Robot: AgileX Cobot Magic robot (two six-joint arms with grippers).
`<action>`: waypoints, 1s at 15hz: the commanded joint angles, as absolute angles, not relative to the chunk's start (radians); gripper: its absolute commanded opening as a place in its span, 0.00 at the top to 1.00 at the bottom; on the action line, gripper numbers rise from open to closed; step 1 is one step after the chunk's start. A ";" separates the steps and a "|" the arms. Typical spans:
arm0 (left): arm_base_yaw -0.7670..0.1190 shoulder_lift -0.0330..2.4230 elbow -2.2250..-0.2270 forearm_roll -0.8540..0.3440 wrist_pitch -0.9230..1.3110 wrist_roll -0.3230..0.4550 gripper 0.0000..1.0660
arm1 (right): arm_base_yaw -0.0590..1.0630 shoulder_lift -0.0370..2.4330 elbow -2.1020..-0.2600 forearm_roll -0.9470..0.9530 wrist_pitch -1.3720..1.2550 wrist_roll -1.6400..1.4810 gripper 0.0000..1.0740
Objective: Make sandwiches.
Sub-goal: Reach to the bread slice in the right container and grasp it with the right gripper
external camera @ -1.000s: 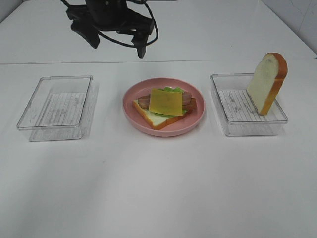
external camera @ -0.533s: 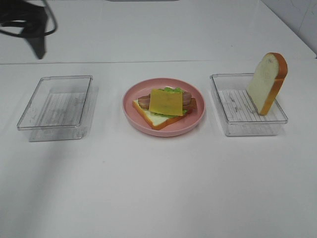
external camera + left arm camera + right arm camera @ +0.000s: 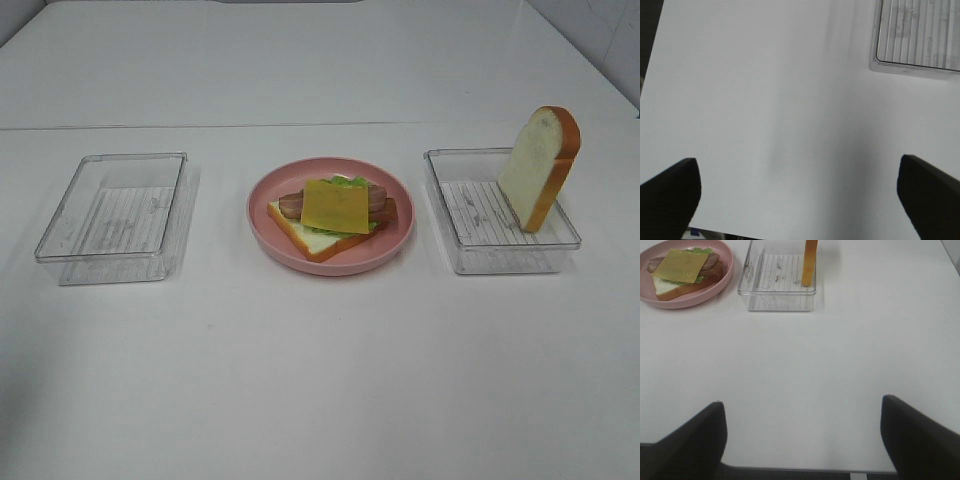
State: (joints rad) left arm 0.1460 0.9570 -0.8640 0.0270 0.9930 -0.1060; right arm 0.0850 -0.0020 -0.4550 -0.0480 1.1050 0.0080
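Sandwich (image 3: 334,216): half built, lying on the pink plate (image 3: 395,247) at the middle of the counter (image 3: 320,380), between two clear trays.
Layers visible: one pale bread slice with orange-brown crust at the base, green lettuce showing at its edges, brown sausages across it, a yellow cheese square on top; no upper slice yet.
Top slice (image 3: 540,168): stands on edge in the right tray (image 3: 500,262), leaning against the tray's far right corner, well apart from the plate.
Left tray (image 3: 112,215): holds nothing that can be seen.
Left pincer (image 3: 800,190): spread wide, pinching nothing, over bare counter near a corner of the left tray.
Right pincer (image 3: 802,440): spread, pinching nothing, held back from the right tray.
Risk, grasp: the leaning slice may topple or slide along the ribbed tray floor if nudged before the fingers close on it.
Risk, placement: a slice set down off-centre or dragged could push the cheese and sausages askew.
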 commanded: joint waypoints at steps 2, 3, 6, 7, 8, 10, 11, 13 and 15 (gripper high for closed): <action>0.149 0.625 -0.707 0.020 0.973 -0.090 0.05 | 0.078 -0.033 -0.450 -0.048 1.096 0.000 0.24; 0.149 0.542 -0.673 0.027 0.966 -0.089 0.05 | 0.078 -0.033 -0.450 -0.048 1.096 0.000 0.24; 0.146 0.355 -0.564 0.024 0.962 -0.010 0.05 | 0.078 -0.033 -0.450 -0.048 1.096 0.000 0.24; 0.146 0.312 -0.542 0.017 0.961 -0.008 0.05 | 0.078 -0.033 -0.450 -0.048 1.096 0.000 0.24; 0.146 0.293 -0.545 0.019 0.961 -0.008 0.05 | 0.078 -0.033 -0.450 -0.048 1.096 0.000 0.24; 0.146 0.266 -0.546 0.008 0.989 -0.008 0.05 | 0.078 -0.033 -0.450 -0.048 1.096 0.000 0.24; 0.146 0.265 -0.547 -0.012 1.023 -0.008 0.05 | 0.078 -0.033 -0.450 -0.048 1.096 0.000 0.24; 0.146 0.265 -0.515 -0.013 1.077 -0.008 0.05 | 0.078 -0.033 -0.450 -0.048 1.096 0.000 0.24; 0.146 0.265 -0.519 -0.008 1.077 -0.012 0.06 | 0.078 -0.033 -0.450 -0.048 1.096 0.000 0.24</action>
State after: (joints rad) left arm 0.1460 0.2740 -0.5220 0.0000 1.0780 -0.0090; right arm 0.0850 -0.0020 -0.4550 -0.0480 1.1050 0.0080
